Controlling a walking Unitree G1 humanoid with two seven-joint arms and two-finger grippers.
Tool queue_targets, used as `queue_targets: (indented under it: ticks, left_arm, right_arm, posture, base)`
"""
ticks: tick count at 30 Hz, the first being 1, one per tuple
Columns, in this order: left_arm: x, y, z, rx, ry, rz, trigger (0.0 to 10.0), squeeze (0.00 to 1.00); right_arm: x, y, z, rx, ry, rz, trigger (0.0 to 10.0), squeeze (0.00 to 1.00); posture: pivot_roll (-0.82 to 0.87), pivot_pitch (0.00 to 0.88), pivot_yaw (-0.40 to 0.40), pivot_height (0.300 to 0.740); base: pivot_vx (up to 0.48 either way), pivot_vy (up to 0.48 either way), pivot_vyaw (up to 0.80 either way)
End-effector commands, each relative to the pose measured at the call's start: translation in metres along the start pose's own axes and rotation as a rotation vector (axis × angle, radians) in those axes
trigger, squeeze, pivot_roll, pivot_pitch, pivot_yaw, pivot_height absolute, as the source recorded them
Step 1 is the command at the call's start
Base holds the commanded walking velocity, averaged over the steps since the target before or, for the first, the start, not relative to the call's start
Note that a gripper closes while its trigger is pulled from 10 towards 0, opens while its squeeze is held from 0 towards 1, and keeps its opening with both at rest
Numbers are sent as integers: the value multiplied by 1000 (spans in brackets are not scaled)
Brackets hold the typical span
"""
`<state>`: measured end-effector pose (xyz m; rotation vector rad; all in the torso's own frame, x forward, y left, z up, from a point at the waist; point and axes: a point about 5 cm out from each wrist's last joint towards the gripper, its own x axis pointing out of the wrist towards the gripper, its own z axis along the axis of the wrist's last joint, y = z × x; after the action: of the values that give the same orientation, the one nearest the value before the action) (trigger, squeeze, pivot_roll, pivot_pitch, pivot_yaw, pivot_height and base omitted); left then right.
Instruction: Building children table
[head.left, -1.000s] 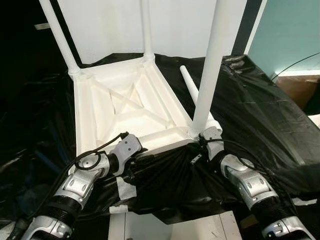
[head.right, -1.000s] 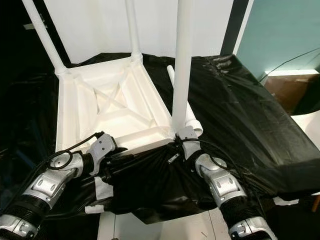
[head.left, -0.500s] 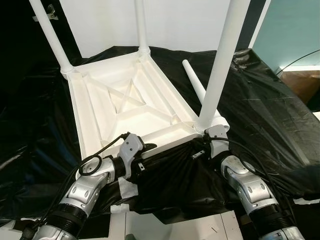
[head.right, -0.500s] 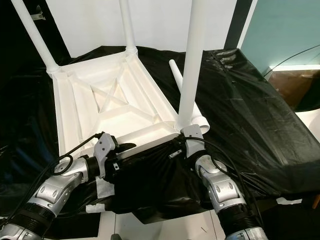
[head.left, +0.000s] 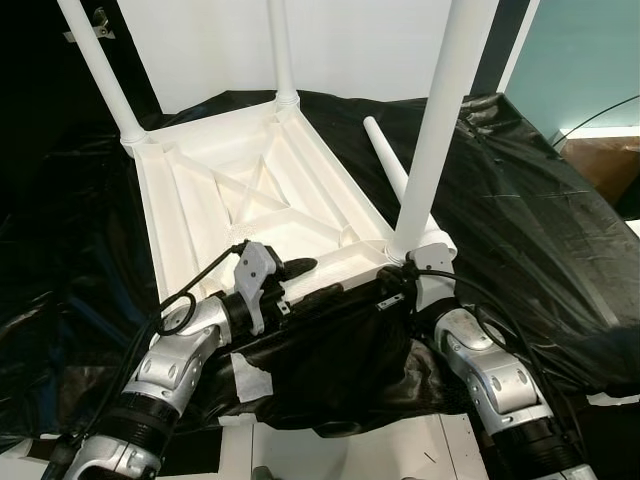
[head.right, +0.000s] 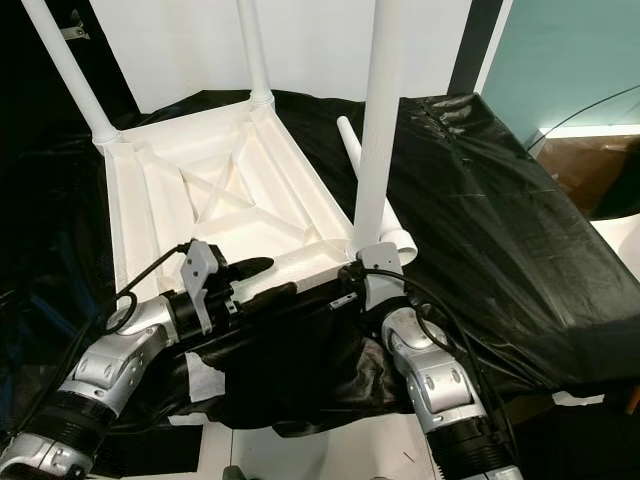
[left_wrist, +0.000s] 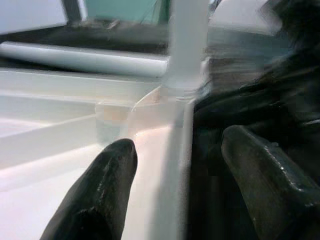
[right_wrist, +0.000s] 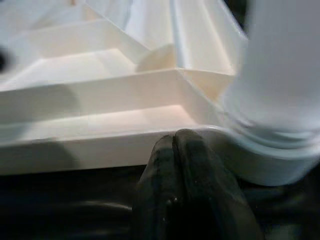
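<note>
Black plastic sheeting (head.left: 520, 210) covers the work surface, wrinkled, with open room along its right side. White children's table (head.left: 250, 200) lies upside down on it, ribbed underside up, three legs standing. Left gripper (head.left: 300, 282) at the near edge: fingers (left_wrist: 100, 195) spread wide, one over the white underside, the other outside over the black sheeting, straddling the rim. Near-right leg (head.left: 440, 120) rises from its corner socket. Right gripper (right_wrist: 182, 172), fingers pressed together, tips touching the rim beside that socket. Loose leg (head.left: 385, 165) lies on the sheeting just right of the table.

Ribbed silver arms (head.left: 165, 375), black cables, seemingly glossy black jaws.
</note>
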<state>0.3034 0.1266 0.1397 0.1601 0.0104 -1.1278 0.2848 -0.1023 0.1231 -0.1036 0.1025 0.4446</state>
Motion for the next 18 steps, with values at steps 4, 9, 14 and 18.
queue_targets:
  ticks: [4, 9, 14, 18]
  left_arm:
    - [-4, -3, -12, 17, 88, -101, 10000, 0]
    - [-8, 21, -33, 83, 301, 93, 10000, 0]
    - [-16, 44, -44, 124, 476, 274, 10000, 0]
    - [-15, 49, -41, 96, 457, 310, 10000, 0]
  right_arm:
    - [0, 8, 2, 8, -9, 27, 10000, 0]
    - [-1, 12, 2, 19, 0, 31, 10000, 0]
    - [-1, 14, 2, 31, 3, 36, 10000, 0]
    - [0, 14, 2, 33, 3, 38, 10000, 0]
  posture:
    - [-77, 29, 34, 740]
    - [-78, 25, 41, 740]
    - [-71, 20, 44, 740]
    - [-69, 18, 44, 740]
  base:
    - [0, 0, 0]
    - [0, 0, 0]
    - [0, 0, 0]
    - [0, 0, 0]
